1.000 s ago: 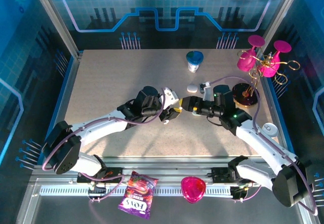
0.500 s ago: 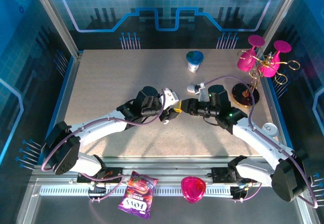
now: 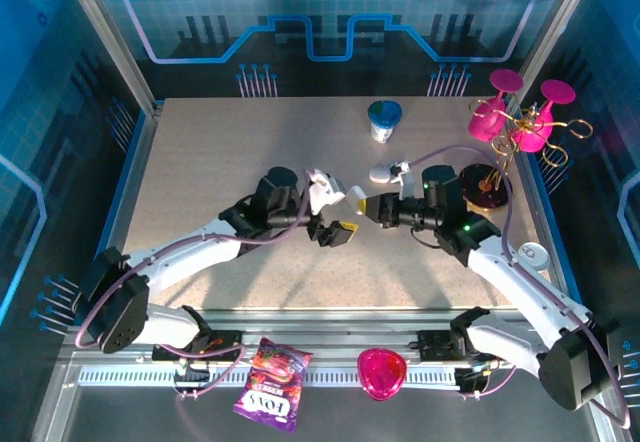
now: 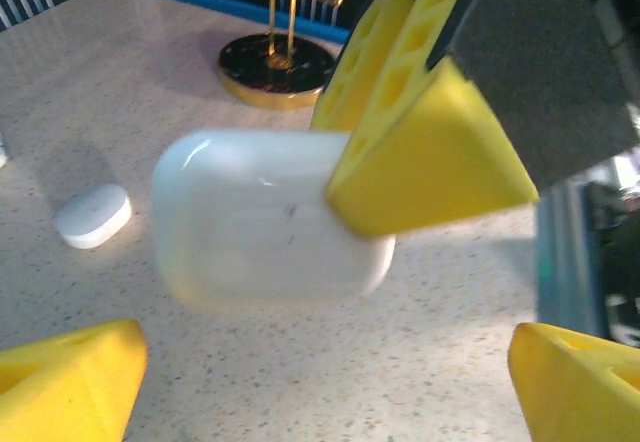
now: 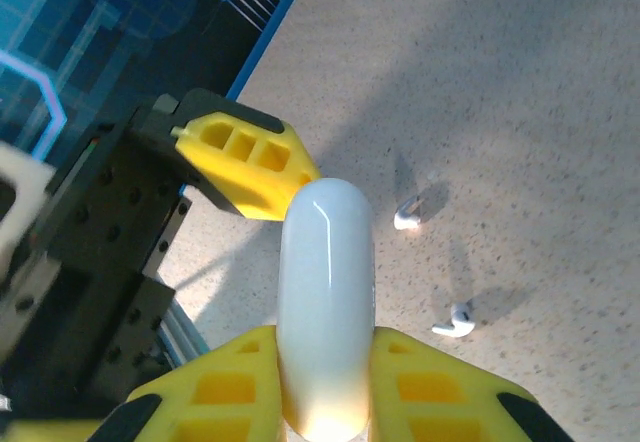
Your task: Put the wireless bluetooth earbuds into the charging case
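1. Two yellow fingers of the right gripper point(image 5: 325, 387) are clamped on one end of a smooth white pebble-shaped plastic charging case point(image 5: 325, 282), holding it clear of the table.
2. The left gripper point(image 4: 320, 392) stands wide. Its yellow fingertips point(image 4: 70, 382) sit well apart below the case without touching it.
3. One tiny white plastic earbud with a short stem point(image 5: 408, 217) and a second one point(image 5: 455, 324) lie on the speckled beige tabletop point(image 3: 220, 162). They are beside the held case and apart from each other, with bare surface around them.
4. Both grippers meet near the table's middle, and open tabletop stretches to the left and towards the back left corner.
5. A second small white case point(image 3: 380, 173) lies just behind the right arm. The black-and-gold round stand base point(image 3: 485, 187) is near on the right, and a blue-lidded white cup point(image 3: 384, 119) stands further back.
6. A purple snack bag point(image 3: 268, 382) and a pink heart-shaped dish point(image 3: 382, 372) rest on the near rail between the arm bases.
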You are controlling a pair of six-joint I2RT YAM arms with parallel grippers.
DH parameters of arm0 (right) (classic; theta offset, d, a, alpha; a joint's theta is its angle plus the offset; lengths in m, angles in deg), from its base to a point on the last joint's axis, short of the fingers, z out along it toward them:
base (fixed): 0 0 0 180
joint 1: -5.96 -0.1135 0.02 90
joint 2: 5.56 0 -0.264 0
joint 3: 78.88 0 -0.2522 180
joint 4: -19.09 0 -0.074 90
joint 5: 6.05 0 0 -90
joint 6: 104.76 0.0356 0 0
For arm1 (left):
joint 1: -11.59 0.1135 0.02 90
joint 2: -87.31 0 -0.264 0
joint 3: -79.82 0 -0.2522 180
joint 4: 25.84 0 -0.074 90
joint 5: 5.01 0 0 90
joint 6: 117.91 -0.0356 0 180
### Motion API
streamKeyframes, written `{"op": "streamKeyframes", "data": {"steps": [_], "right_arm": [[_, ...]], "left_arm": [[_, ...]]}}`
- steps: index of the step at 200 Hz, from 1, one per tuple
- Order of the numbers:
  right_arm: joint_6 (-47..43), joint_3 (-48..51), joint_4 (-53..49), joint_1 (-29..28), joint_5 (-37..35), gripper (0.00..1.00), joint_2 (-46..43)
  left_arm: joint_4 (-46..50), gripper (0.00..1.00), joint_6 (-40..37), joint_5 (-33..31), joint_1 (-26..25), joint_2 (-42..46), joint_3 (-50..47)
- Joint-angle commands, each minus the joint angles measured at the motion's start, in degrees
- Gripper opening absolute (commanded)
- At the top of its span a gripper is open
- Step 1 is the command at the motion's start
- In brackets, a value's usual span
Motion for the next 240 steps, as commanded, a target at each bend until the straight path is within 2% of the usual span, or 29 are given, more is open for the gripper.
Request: {"op": "streamKeyframes", "data": {"steps": [1,32,47,67,89,121,159,202,240], "right_arm": [[-13.31,-4.28,-5.83,2.67,5.9,0.14,-1.13],[-22.86,-9.49,-12.08,4.24,16.51,0.13,-0.27],[-26.55,-11.63,-14.05,3.28,21.95,0.11,-0.33],[-31.7,-15.14,-18.36,0.86,25.0,0.11,0.07],[-34.47,-18.53,-22.12,-0.81,25.57,0.1,1.69],[-33.7,-20.89,-22.87,-2.47,25.66,0.08,3.85],[-33.61,-22.56,-25.12,-4.98,23.13,0.08,5.61],[-33.56,-22.62,-25.25,-5.59,21.85,0.08,6.13],[-33.14,-23.56,-26.46,-6.18,20.8,0.07,7.16]], "left_arm": [[-6.9,0.96,9.2,15.69,4.08,2.63,-1.5],[-13.86,0.99,17.2,21.29,6.6,3.66,-3.41],[-13.86,0.98,18.8,23.31,6.6,4.0,-3.37],[-13.87,0.96,19.5,28.66,6.56,4.26,-2.59],[-15.23,0.88,19.13,32.21,6.57,4.91,-2.87],[-19.88,0.76,18.17,35.09,6.56,6.5,-4.94],[-20.5,0.67,17.07,35.29,6.35,7.4,-5.6],[-21.4,0.53,17.68,35.07,6.1,7.22,-5.61],[-21.26,0.45,17.42,35.23,5.92,7.09,-5.58]]}}
